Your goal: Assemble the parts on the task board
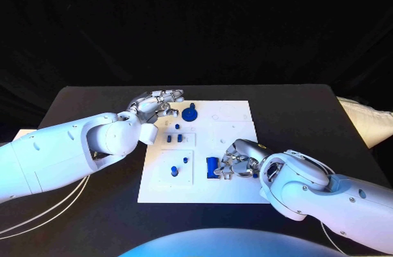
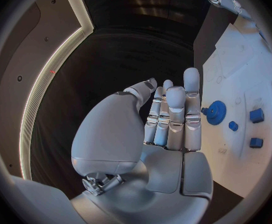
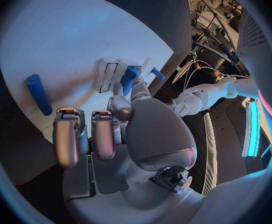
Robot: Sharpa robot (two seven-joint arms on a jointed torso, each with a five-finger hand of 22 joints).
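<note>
The white task board (image 1: pixel 233 112) lies in the middle of the black table. My left hand (image 1: pixel 155 104) hovers at the board's far left corner, its fingers (image 2: pixel 173 115) straight and holding nothing, right beside a blue gear (image 1: pixel 189 114) (image 2: pixel 216 109). My right hand (image 1: pixel 239 161) is low over the board's near right part. Its thumb and a finger are curled and hold nothing. A blue peg (image 3: pixel 39 93) (image 1: pixel 211 166) lies flat on the board just left of that hand.
Small blue pieces (image 1: pixel 174 136) stand in the board's left-middle panel, and others (image 1: pixel 174 170) in the near-left panel. Cables (image 1: pixel 49 208) trail over the table at the near left. A pale cushion (image 1: pixel 368 120) sits off the right edge.
</note>
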